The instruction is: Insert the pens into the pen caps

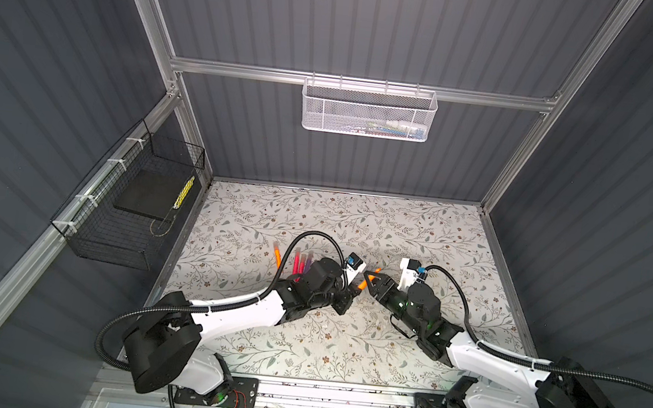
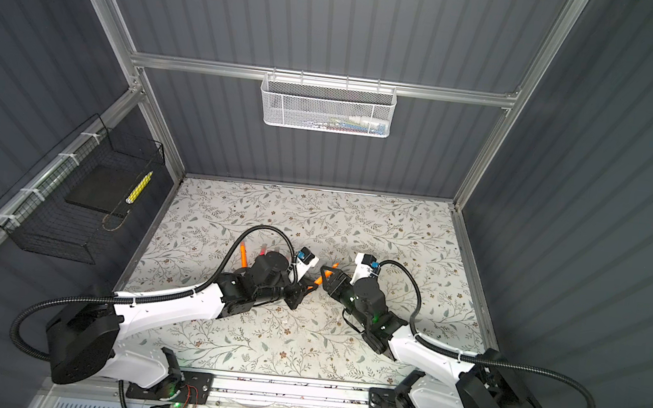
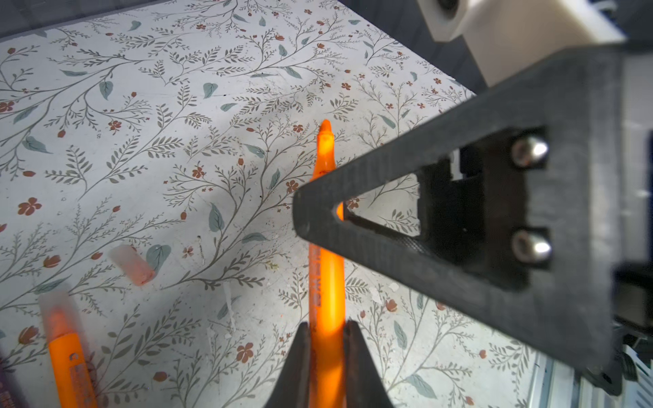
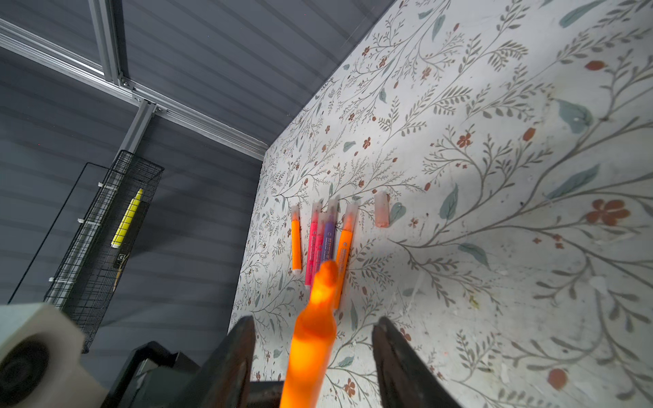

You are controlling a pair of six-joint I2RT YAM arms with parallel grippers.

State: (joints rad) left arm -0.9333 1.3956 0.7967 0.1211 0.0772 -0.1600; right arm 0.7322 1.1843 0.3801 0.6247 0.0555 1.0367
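My left gripper (image 3: pixel 327 323) is shut on an orange pen (image 3: pixel 325 282) held above the floral table, its bare pointed tip (image 3: pixel 325 126) facing away from the gripper. My right gripper (image 4: pixel 314 319) is open, its jaws standing on either side of that pen (image 4: pixel 312 339) without touching it; one of its black fingers (image 3: pixel 441 265) crosses the pen in the left wrist view. In both top views the two grippers meet at mid-table around the pen (image 1: pixel 363 284) (image 2: pixel 318 280). One loose pen cap (image 4: pixel 381 213) (image 3: pixel 131 265) lies on the table. Beside it several capped pens (image 4: pixel 329 240) lie in a row.
A black wire basket (image 1: pixel 123 207) with a yellow pen hangs on the left wall. A white mesh basket (image 1: pixel 369 109) hangs on the back rail. The row of pens (image 1: pixel 296 262) lies just behind the left arm's wrist.
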